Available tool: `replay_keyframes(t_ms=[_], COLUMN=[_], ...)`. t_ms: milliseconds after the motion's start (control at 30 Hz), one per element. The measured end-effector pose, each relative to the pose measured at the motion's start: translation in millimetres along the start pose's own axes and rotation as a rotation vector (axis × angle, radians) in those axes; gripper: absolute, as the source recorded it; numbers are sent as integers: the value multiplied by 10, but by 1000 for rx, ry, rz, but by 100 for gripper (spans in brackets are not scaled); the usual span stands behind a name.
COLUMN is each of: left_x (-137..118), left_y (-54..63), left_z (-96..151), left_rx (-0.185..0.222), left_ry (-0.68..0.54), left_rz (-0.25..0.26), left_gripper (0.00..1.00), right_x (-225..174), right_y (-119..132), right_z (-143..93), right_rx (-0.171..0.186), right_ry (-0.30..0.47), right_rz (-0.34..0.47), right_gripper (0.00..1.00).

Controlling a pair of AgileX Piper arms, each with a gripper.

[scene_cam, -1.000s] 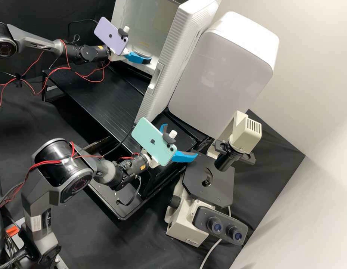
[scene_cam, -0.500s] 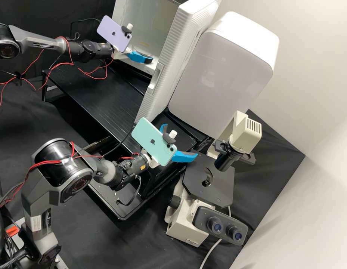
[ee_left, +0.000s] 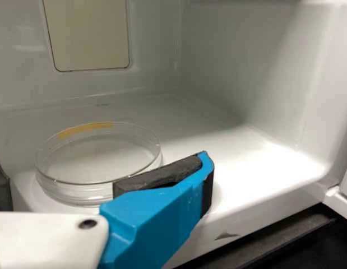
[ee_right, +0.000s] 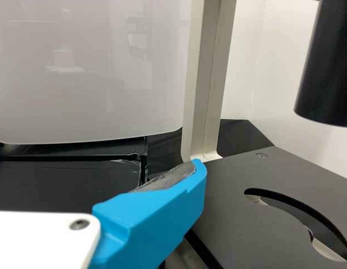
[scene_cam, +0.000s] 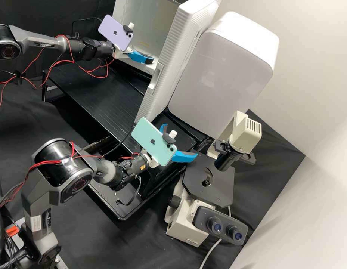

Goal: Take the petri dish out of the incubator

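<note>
Clear petri dish [ee_left: 97,151] on white incubator [ee_left: 263,112] floor, left jaws released beside it; right jaws released near microscope stage [ee_right: 263,190].

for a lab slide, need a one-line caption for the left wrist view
Open left pincer at the incubator, one blue finger alongside the clear petri dish on its white floor.

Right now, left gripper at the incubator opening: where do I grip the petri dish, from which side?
Probably across the petri dish on its low round side wall, coming level through the open front of the incubator, where the left gripper is: it lies flat on the floor, near the front.
</note>
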Motion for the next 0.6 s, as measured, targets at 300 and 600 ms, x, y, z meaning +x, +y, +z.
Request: replay_keyframes(t_ms=[300,600], left_x=[22,66], left_y=[0,-53], left_z=[13,15], left_rx=[-4,-3], left_ry=[-2,-10], left_rz=[0,21], left_gripper=[100,100], right_x=[0,0], right_y=[0,0], right_z=[0,0], right_rx=[0,0], right_ry=[0,0], right_rz=[0,0], right_gripper=[100,100])
